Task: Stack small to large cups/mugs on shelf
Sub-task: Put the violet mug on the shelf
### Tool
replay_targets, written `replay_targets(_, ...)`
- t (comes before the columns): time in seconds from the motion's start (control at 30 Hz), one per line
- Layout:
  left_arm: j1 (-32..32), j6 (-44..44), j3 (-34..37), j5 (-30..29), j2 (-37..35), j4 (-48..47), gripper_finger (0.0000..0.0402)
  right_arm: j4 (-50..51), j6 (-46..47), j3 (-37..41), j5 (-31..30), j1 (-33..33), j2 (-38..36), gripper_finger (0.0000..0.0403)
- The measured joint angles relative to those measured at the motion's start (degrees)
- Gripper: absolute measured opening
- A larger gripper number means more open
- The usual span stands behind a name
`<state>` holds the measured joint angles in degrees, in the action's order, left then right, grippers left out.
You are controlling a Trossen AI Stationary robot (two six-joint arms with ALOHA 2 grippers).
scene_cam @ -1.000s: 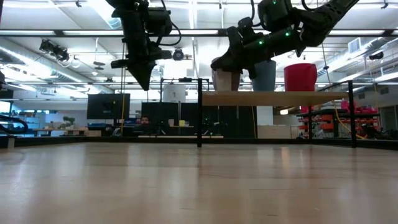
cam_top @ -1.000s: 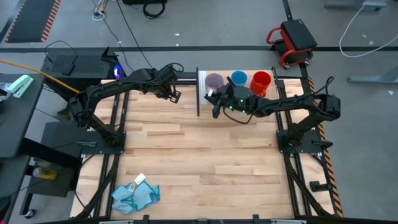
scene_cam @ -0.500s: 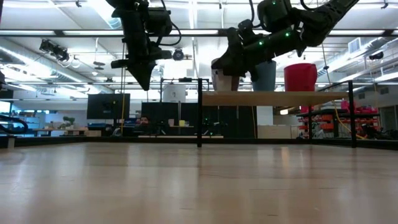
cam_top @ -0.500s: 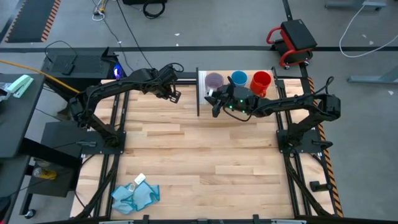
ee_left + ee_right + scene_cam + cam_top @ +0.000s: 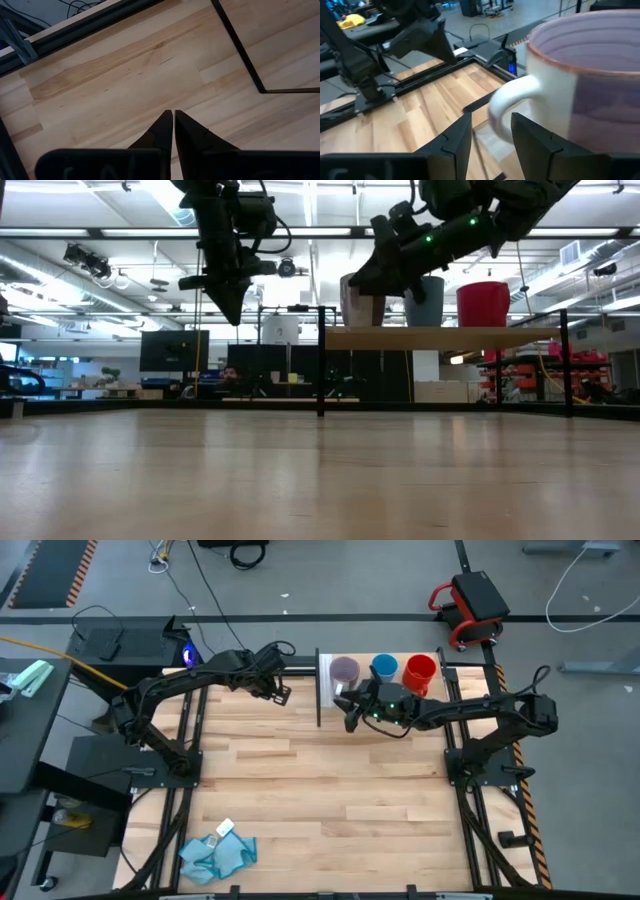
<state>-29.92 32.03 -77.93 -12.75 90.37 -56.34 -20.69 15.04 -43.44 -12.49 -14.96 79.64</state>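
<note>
The right hand (image 5: 349, 706) hangs spread at the white-panel end of the shelf (image 5: 400, 690), its fingers (image 5: 451, 142) flanking the handle of the purple-grey mug (image 5: 590, 85), which stands at that end in a row with the light-blue cup (image 5: 384, 667) and the red mug (image 5: 420, 669). If it is going for that handle, it should slide in level and square before clamping, so the mug doesn't tip. The left hand (image 5: 173, 131), pressed together and empty, waits above the counter (image 5: 300, 780) near its far edge.
</note>
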Motion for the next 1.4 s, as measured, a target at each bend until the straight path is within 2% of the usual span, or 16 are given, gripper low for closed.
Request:
replay_targets(0.3,1.53,0.31,0.02,0.56,0.00,1.73,0.0019,8.87,1.90,0.00,-1.10,5.34,-4.41,0.0145)
replay_targets(0.43,3.38,0.28,0.04,2.95,0.00,6.51,0.0024,13.21,0.89,0.00,-6.74,8.62,-7.76,0.0145)
replay_targets(0.5,3.99,0.31,0.04,4.82,0.00,9.10,0.0026,16.25,0.42,0.00,-9.79,9.49,-10.00,0.0144)
replay_targets(0.63,5.30,0.28,0.04,12.96,0.00,14.54,0.0025,23.23,3.24,0.00,-12.03,10.36,-15.11,0.0135)
replay_targets(0.8,7.07,0.33,0.06,17.93,0.71,21.46,0.0017,25.80,4.79,0.00,-12.19,11.38,-20.33,0.0099)
replay_targets(0.9,7.57,0.34,0.00,20.73,1.72,25.57,0.0017,25.99,4.22,0.00,-12.22,12.37,-22.85,0.0055)
replay_targets(1.0,7.66,0.58,0.03,21.11,3.11,29.83,0.0019,28.54,2.61,0.00,-12.29,13.17,-24.53,0.0010)
replay_targets(1.23,7.19,2.30,0.03,21.40,6.78,36.74,0.0015,33.69,4.40,0.00,-14.55,13.24,-24.73,0.0005)
replay_targets(1.4,6.77,3.48,-0.02,21.40,7.85,39.44,0.0013,33.35,4.61,0.00,-15.12,13.24,-23.99,0.0004)
